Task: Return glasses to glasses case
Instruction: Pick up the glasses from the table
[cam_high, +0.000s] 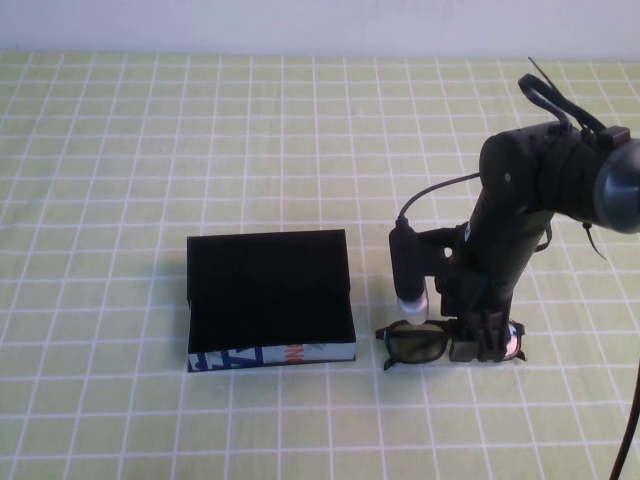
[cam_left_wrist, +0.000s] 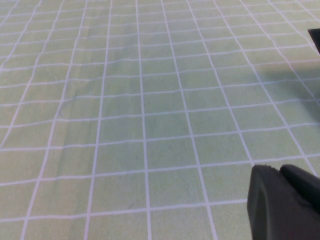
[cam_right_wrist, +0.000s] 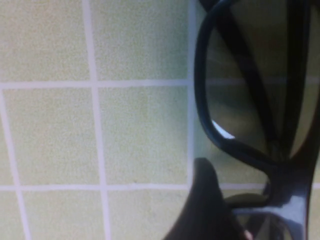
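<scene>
The glasses case (cam_high: 270, 300) lies open near the table's (cam_high: 120, 150) front edge, patterned side forward. Just beside it, toward the right edge, the glasses (cam_high: 420, 343) lie flat; the right gripper (cam_high: 487, 341) is down over them, its grip impossible to tell. The left gripper (cam_left_wrist: 285, 205) hovers over bare cloth, shut on nothing.

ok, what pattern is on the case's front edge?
Blue-white with an orange-red mark, on the case; clearest in the high view.

glasses (cam_right_wrist: 250, 145) beside fingers (cam_right_wrist: 205, 210)
</scene>
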